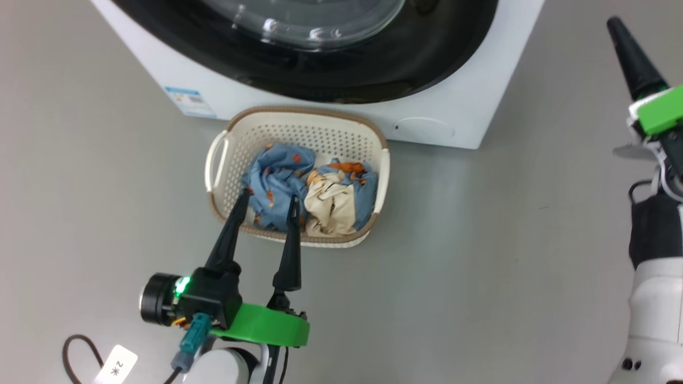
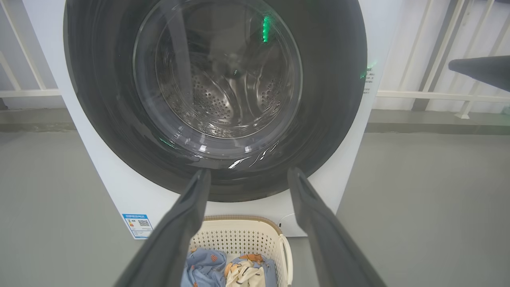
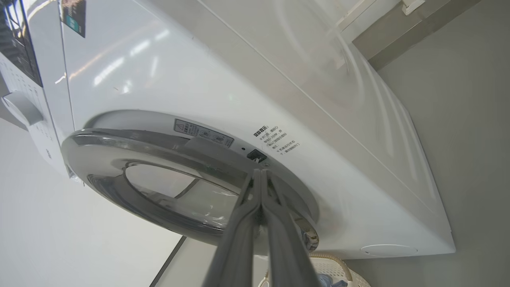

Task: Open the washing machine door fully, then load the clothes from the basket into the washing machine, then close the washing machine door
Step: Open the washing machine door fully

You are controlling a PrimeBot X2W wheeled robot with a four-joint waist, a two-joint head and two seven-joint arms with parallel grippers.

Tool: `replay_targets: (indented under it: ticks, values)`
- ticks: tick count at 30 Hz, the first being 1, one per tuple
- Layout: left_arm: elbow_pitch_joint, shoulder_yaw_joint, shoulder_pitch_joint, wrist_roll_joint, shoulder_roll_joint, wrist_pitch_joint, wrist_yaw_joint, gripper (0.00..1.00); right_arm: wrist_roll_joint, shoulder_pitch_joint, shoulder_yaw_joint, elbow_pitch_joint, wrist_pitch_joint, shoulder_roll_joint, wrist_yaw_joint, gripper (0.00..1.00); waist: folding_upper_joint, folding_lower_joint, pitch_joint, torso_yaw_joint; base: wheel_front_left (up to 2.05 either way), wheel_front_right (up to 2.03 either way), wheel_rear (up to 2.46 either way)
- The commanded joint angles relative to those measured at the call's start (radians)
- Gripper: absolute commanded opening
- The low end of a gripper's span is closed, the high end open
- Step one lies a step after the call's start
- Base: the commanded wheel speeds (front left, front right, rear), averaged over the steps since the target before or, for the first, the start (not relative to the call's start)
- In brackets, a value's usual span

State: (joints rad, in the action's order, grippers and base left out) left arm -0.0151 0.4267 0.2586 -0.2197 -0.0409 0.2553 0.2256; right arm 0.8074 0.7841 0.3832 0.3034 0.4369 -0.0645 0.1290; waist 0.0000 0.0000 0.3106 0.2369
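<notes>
White washing machine (image 1: 459, 106): you see it at the top of the head view, standing on the grey floor (image 1: 480, 240) with its front toward the robot.
Black-rimmed washing machine door (image 2: 99, 99): it stands a little out from the front of the machine, ajar. Through its glass you can see the steel drum (image 2: 215, 103).
Cream basket (image 1: 320, 136): it stands on the floor just before the machine, below the door and near the blue label sticker (image 1: 192, 101).
Blue and cream clothes (image 1: 277, 181): all of them lie inside the basket. You find a blue piece with orange prints on the left and a cream piece beside it on the right, with more blue cloth around it.
Your left claw (image 1: 269, 196): its two fingers stand wide apart and hold nothing. In the head view the tips are over the near side of the basket, above the blue piece. If they touch the cloth, you cannot tell.
Your right claw (image 3: 259, 171): its fingers are pressed together with nothing between them. In the right wrist view the tips are at the outer edge of the door's rim, just beside a small dark slot (image 3: 257, 155) in the white front. If they touch the rim, you cannot tell.
</notes>
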Motion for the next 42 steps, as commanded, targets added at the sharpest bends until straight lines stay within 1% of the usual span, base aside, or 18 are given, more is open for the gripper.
replay_targets:
  ticks: [1,10,16,25,33,42]
  values:
    - [0.031,-0.021,0.032,-0.014,-0.009,0.006,0.009,1.00,-0.015,0.049,-0.009,-0.026,0.019,0.009,0.002,0.00,0.0000,0.0000,0.036,0.037,0.00,0.00,0.00]
    - [0.044,0.012,0.056,-0.037,-0.009,0.006,0.027,1.00,-0.076,0.172,0.019,0.003,0.092,0.012,0.002,0.00,0.0000,0.0000,0.084,0.073,0.00,0.00,0.00]
    - [0.049,0.032,0.073,-0.049,-0.009,0.006,0.036,1.00,-0.106,0.265,0.029,0.043,0.115,0.013,0.002,0.00,0.0000,0.0000,0.113,0.093,0.00,0.00,0.00]
    - [0.045,0.055,0.085,-0.062,-0.009,0.006,0.047,1.00,-0.149,0.411,0.050,0.153,0.149,0.014,0.002,0.00,0.0000,0.0000,0.135,0.120,0.00,0.00,0.00]
    - [0.044,0.067,0.086,-0.070,-0.009,0.006,0.053,1.00,-0.178,0.486,0.083,0.233,0.160,0.014,0.002,0.00,0.0000,0.0000,0.138,0.136,0.00,0.00,0.00]
    - [0.043,0.071,0.082,-0.078,-0.009,0.006,0.055,1.00,-0.226,0.557,0.146,0.340,0.159,0.014,0.002,0.00,0.0000,0.0000,0.141,0.143,0.00,0.00,0.00]
